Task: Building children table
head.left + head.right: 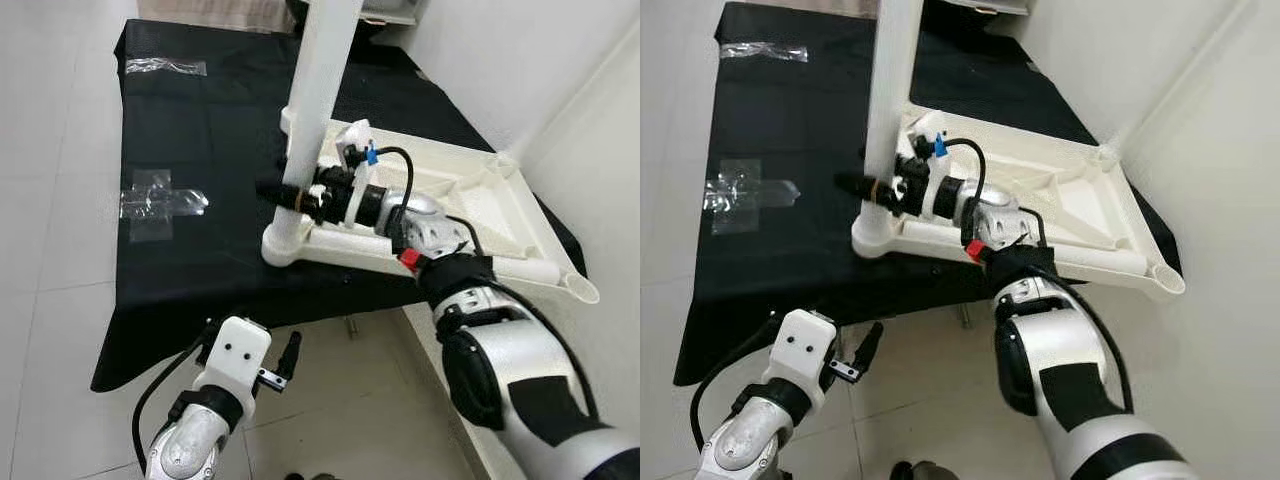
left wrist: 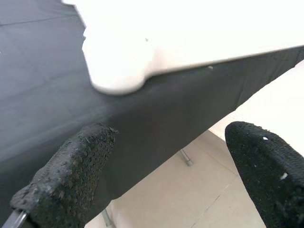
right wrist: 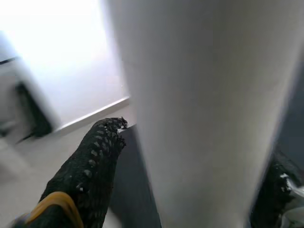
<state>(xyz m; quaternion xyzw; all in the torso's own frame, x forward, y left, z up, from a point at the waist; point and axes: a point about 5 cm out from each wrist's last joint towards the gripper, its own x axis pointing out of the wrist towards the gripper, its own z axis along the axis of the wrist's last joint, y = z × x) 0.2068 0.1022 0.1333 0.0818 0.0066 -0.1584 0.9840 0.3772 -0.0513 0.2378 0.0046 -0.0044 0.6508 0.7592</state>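
The white children's table top [image 1: 470, 200] lies upside down on a black-covered table [image 1: 200, 120]. A white table leg [image 1: 318, 90] stands upright in its near left corner socket [image 1: 285, 245]. My right gripper [image 1: 285, 192] is open around the leg just above the socket, one black finger on each side of it. The right wrist view has the leg [image 3: 204, 104] close up beside one finger [image 3: 90, 166]. My left gripper [image 1: 252, 340] hangs open below the table's front edge, apart from everything. Past its fingers [image 2: 71, 180], the corner socket [image 2: 116, 66] sits on the cloth.
An open socket [image 1: 580, 288] sticks out at the top's near right corner, over the table edge. Two clear tape patches [image 1: 160, 200] [image 1: 165, 67] lie on the black cloth. A white wall [image 1: 600, 120] runs close on the right. Tiled floor [image 1: 50, 250] lies to the left and in front.
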